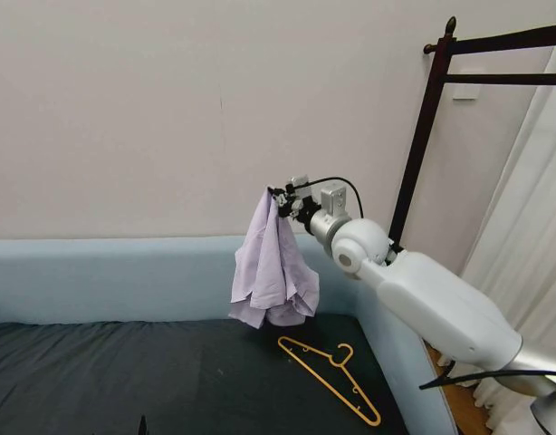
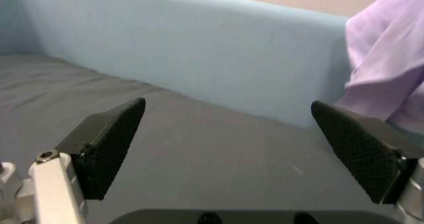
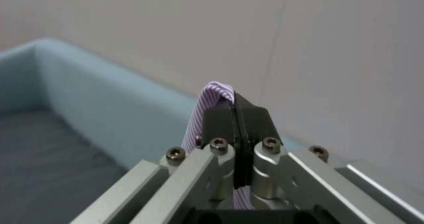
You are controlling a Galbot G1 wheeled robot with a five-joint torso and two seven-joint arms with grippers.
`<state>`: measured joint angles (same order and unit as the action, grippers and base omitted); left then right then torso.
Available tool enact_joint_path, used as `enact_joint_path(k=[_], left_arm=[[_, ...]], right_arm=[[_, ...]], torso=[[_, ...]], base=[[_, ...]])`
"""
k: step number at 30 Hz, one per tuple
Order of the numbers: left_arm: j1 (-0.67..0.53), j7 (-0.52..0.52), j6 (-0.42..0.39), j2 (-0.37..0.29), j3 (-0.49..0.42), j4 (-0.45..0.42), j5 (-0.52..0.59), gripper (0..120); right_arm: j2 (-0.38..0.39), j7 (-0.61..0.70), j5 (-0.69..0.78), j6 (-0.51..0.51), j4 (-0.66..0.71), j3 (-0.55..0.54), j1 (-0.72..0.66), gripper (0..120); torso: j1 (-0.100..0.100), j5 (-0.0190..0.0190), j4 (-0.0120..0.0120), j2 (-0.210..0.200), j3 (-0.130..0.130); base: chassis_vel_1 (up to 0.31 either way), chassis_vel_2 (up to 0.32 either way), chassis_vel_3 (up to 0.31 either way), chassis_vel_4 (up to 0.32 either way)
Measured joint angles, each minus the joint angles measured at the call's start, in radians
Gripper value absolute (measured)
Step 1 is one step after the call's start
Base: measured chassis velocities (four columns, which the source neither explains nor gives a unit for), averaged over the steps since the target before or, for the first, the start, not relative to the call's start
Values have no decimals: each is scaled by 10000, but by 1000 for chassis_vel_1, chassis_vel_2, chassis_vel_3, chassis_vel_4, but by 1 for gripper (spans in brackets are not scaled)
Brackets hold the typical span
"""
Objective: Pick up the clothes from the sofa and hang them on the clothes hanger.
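The shirt point(image 1: 273, 267) is thin lilac cloth, finely striped. The sofa point(image 1: 124, 372) seat is dark matt fabric, its back smooth pale blue. Upper right, the rack point(image 1: 423, 127) is dark glossy wood. The left end effector point(image 2: 229, 105) has rough black pads point(image 2: 112, 144) on brushed metal.

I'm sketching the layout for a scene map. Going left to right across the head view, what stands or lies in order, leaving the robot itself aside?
lilac shirt → yellow hanger → dark wooden rack → white curtain
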<state>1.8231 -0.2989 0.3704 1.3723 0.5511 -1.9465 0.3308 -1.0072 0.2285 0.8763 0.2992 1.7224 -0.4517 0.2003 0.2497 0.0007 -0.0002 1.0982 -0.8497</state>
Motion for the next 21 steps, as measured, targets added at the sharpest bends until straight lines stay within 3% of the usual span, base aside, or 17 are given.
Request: enact_joint_path(k=[2, 5, 6, 10, 21], left_arm=[[-2, 1, 2, -5, 4, 47, 0, 99], [120, 7, 78, -32, 79, 135, 24, 99], [120, 7, 78, -32, 79, 135, 24, 99], [310, 12, 239, -103, 140, 185, 42, 99], [224, 30, 241, -31, -47, 229, 12, 99]], right_arm=[[87, -151, -602, -182, 138, -127, 786, 0], [86, -680, -2781, -823, -249, -294, 3923, 0], [86, -680, -2781, -823, -249, -294, 3923, 0], [-312, -1083, -4426, -1255, -674, 309, 7344, 0], [109, -1498, -5501, -1228, 455, 558, 10131, 0]], torso=[[0, 0, 1, 0, 0], [0, 9, -5, -2, -3], [0, 9, -5, -2, -3], [-2, 7, -5, 0, -1], [-2, 3, -3, 1, 0]], base=[[0, 0, 0, 0], [0, 0, 0, 0], [0, 0, 0, 0], [0, 0, 0, 0], [0, 0, 0, 0]])
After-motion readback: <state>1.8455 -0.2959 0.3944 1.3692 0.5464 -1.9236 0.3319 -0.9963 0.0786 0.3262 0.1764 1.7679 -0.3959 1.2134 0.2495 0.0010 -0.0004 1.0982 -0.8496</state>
